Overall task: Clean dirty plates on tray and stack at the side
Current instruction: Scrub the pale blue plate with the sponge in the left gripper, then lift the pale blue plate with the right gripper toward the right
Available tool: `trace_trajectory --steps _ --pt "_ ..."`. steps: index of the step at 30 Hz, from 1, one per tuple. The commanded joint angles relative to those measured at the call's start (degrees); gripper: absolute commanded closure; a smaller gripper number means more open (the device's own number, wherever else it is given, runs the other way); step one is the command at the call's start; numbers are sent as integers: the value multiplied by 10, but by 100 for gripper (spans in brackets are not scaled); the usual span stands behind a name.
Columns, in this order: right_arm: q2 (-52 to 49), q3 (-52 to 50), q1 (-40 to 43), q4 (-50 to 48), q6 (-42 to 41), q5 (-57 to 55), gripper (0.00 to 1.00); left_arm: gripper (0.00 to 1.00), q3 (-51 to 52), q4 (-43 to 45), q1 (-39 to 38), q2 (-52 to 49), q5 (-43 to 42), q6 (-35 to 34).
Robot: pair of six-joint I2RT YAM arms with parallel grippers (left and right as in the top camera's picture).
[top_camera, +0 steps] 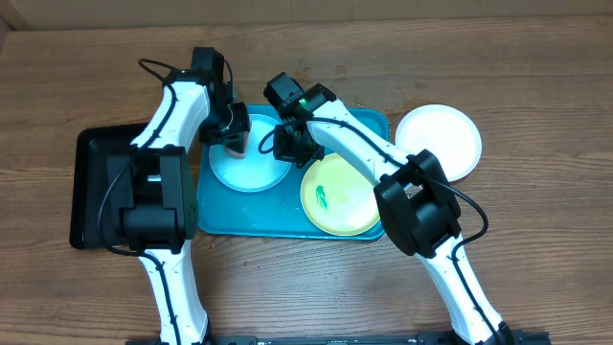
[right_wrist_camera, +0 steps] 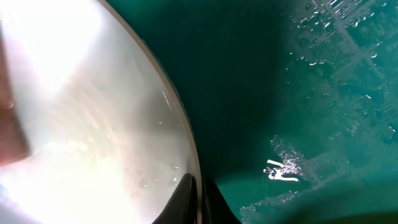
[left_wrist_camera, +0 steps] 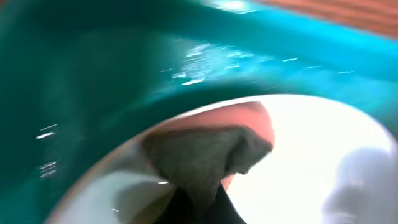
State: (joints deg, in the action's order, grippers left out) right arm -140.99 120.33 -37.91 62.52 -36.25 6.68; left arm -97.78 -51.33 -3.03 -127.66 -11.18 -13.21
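The light blue plate [top_camera: 247, 168] lies at the left of the turquoise tray [top_camera: 251, 218]. My left gripper [top_camera: 234, 144] is shut on a pink and grey sponge [left_wrist_camera: 208, 152] and presses it on the plate's far rim [left_wrist_camera: 323, 149]. My right gripper [top_camera: 290, 146] is shut on the plate's right rim [right_wrist_camera: 186, 180], one finger inside and one outside. The yellow-green rimmed plate [top_camera: 340, 196] with a teal smear lies at the tray's right. The white plate [top_camera: 442, 140] lies on the table right of the tray.
A black tray [top_camera: 96, 187] lies left of the turquoise tray, under my left arm. The wooden table [top_camera: 536, 240] extends around both. The turquoise tray's floor is wet in the right wrist view [right_wrist_camera: 311, 124].
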Motion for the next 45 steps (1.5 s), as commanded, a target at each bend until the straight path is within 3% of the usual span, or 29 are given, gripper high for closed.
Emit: trace_trajectory --steps 1,5,11,13,17,21,23,26,30,37,45 --pt "-24 -15 -2 1 21 -43 96 96 -2 17 -18 -23 -125 14" --pt "-24 -15 -2 -1 22 -45 96 96 -2 17 -17 -23 -186 62" --pt "-24 -15 -2 3 22 -45 96 96 -2 -41 -13 -23 -184 145" --pt "-24 -15 -2 3 22 -45 96 96 -2 -67 -9 -23 -172 178" --pt "-24 -15 -2 4 22 -45 96 96 -2 -105 5 -23 -76 181" --pt "-24 -15 -2 4 22 -45 96 96 -2 -126 20 -23 81 122" --pt "-24 -15 -2 4 22 -45 96 96 -2 -139 33 -23 218 25" --pt "-24 -15 -2 4 22 -45 96 96 -5 -150 44 -22 296 -35" --pt "-24 -15 -2 1 49 -45 96 96 -16 -165 52 -11 338 -99" --pt "-21 -12 -3 -1 83 -47 96 96 -27 -143 58 64 313 -128" --pt "33 15 -22 12 150 -153 96 96 -27 -115 122 187 85 -119"
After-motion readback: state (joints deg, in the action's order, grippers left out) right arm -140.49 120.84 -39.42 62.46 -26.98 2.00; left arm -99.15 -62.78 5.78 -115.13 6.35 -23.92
